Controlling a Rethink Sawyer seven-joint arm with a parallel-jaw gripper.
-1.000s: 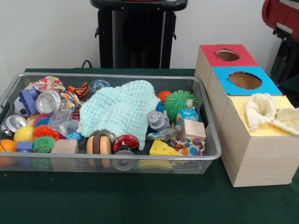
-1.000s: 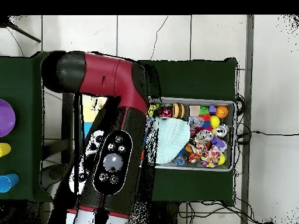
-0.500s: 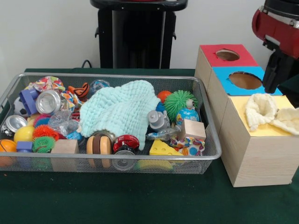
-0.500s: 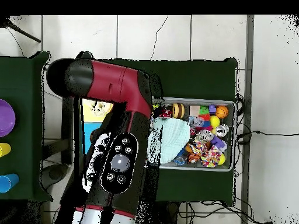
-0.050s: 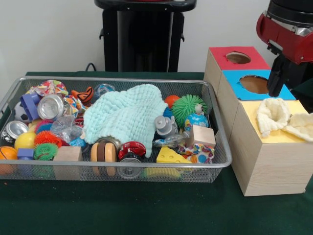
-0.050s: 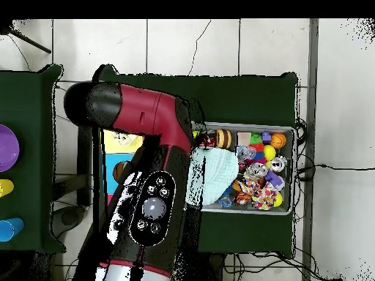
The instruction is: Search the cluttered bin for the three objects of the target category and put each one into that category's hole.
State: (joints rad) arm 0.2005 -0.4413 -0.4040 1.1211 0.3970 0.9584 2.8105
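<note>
Front view: the red-and-black arm (image 5: 286, 36) hangs over the blue-topped wooden box (image 5: 255, 84); can't tell its jaw state. A cream fluffy cloth (image 5: 281, 116) sits on the yellow-topped box's hole. A mint waffle cloth (image 5: 128, 115) lies in the wire mesh bin (image 5: 215, 128), presumably next. Overhead: the arm hides part of the boxes.

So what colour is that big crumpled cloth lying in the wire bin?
The crumpled waffle-textured cloth is pale mint green, clearest in the front view.
</note>
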